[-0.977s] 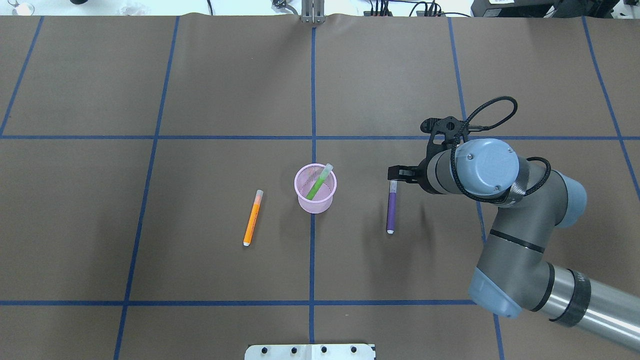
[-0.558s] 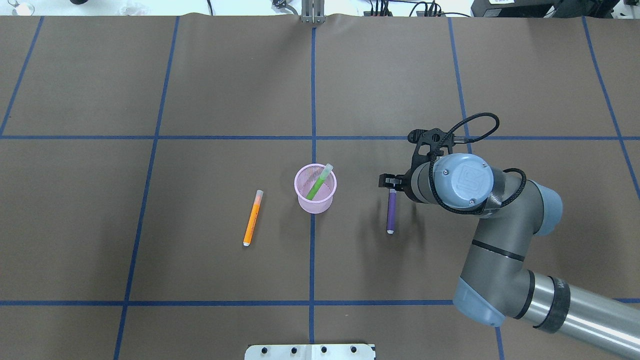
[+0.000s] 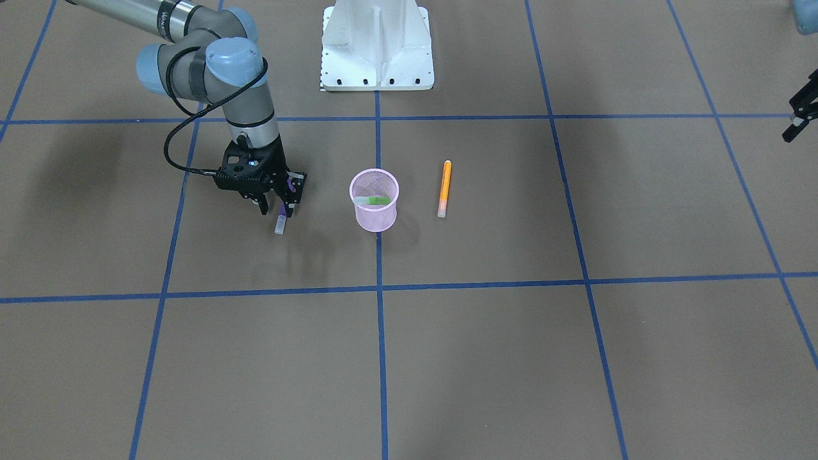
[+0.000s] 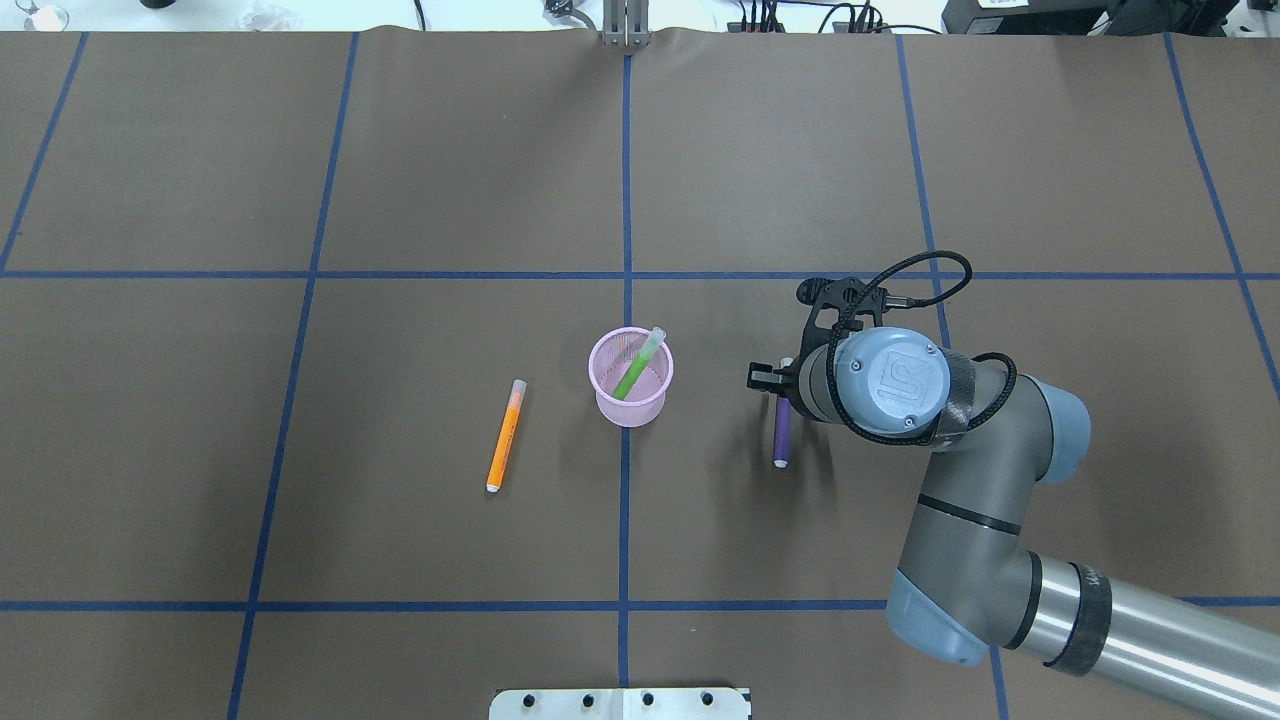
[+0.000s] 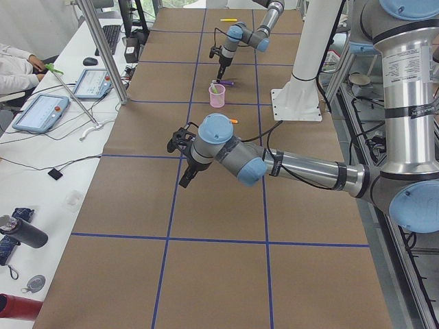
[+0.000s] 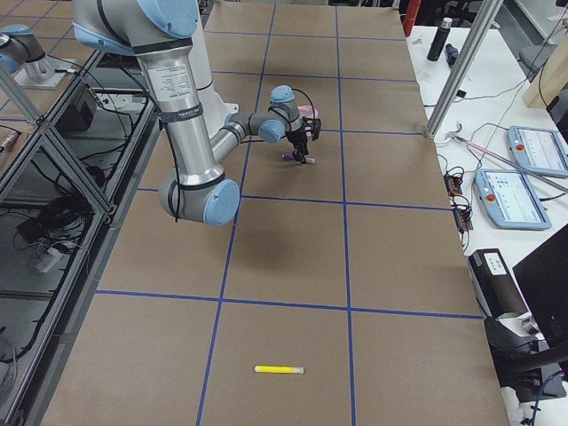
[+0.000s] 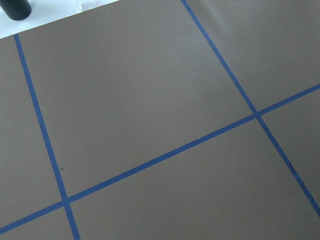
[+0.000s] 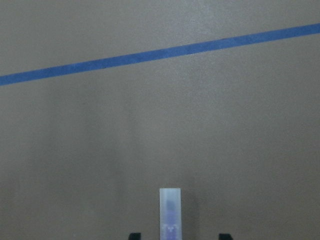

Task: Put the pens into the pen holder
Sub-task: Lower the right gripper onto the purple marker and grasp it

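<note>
The purple pen [image 4: 781, 438] lies on the table right of the pink mesh pen holder [image 4: 630, 410]. My right gripper [image 4: 782, 385] is half open, closing, and low over the pen's capped end, one finger on each side; the pale cap [image 8: 170, 214] shows between the fingertips [image 8: 134, 235]. In the front-facing view the gripper [image 3: 275, 207] stands over the pen [image 3: 280, 223]. The green pen [image 4: 634, 372] leans inside the holder [image 3: 374, 218]. The orange pen [image 4: 504, 438] lies left of the holder. My left gripper [image 3: 799, 121] is far off at the table's end; it is open.
The robot's white base [image 3: 376, 45] stands at the near table edge. A yellow pen-like stick [image 6: 279, 369] lies far away at the right end of the table. Blue tape lines grid the brown table cover.
My right arm has moved toward the robot's side and down, bringing the gripper, now closing, from beside the purple pen's cap to over it. The pens and the holder have not moved.
</note>
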Controlling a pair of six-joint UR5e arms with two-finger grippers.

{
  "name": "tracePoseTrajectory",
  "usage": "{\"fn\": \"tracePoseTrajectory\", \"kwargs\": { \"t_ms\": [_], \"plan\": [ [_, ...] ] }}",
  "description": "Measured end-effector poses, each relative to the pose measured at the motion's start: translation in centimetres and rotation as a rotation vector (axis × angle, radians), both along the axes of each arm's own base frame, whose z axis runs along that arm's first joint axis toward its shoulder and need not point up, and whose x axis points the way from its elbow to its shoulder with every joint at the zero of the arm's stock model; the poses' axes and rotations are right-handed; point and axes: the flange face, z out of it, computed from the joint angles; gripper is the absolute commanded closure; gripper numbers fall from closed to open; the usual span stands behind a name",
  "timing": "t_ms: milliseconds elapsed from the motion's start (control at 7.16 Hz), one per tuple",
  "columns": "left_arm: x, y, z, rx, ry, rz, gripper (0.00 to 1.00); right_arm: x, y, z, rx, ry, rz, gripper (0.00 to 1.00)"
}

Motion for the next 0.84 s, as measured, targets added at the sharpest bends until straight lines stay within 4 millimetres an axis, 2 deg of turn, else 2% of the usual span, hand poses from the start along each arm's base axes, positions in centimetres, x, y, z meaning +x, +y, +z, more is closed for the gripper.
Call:
{"fn": "tracePoseTrajectory", "kwargs": {
  "t_ms": [838],
  "plan": [
    [-0.05, 0.39, 0.46, -0.004, -0.001, 0.0, 0.0, -1.03, 0.27, 0.1, 0.002, 0.015, -0.02, 0.67]
  ]
}}
